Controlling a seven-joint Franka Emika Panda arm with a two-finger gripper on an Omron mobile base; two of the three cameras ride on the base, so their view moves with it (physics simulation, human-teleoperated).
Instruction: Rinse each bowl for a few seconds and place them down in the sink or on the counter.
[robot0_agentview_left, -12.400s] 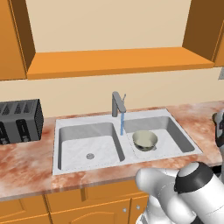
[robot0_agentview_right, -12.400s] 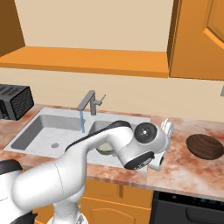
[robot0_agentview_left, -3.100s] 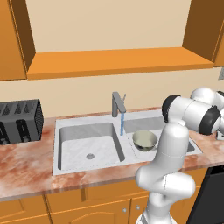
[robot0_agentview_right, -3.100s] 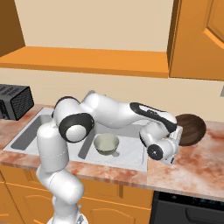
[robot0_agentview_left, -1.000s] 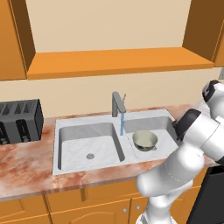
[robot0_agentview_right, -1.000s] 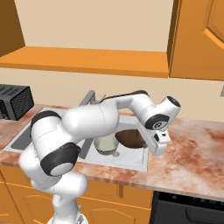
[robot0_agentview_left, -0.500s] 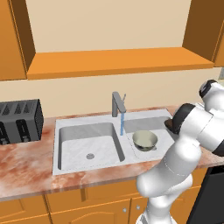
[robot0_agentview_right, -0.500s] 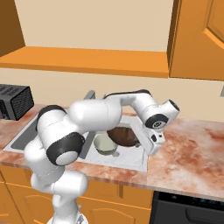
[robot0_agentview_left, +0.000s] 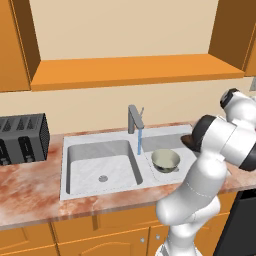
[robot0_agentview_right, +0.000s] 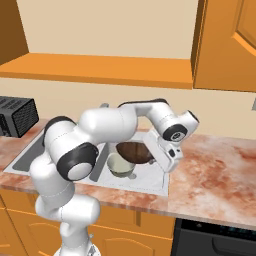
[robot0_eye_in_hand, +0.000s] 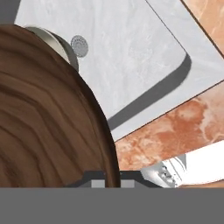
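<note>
In the left base view the pale bowl (robot0_agentview_left: 165, 160) sits in the right basin of the sink (robot0_agentview_left: 82, 145) beside the running water. In the right base view the gripper (robot0_agentview_right: 159, 154) holds the brown bowl (robot0_agentview_right: 135, 152) above that basin, pinched at its rim. In the hand view it looks rigid, light and smooth, so a rim pinch may slip once wet.

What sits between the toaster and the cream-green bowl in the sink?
In the left base view, the sink's left basin and faucet separate toaster from cream-green bowl.

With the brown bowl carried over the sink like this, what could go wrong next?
The gripper seems to pinch only the rim of the brown bowl, so it might slip or tilt. The cream bowl sits just below; a low pass could knock it. The water stream is narrow and easily missed.
</note>
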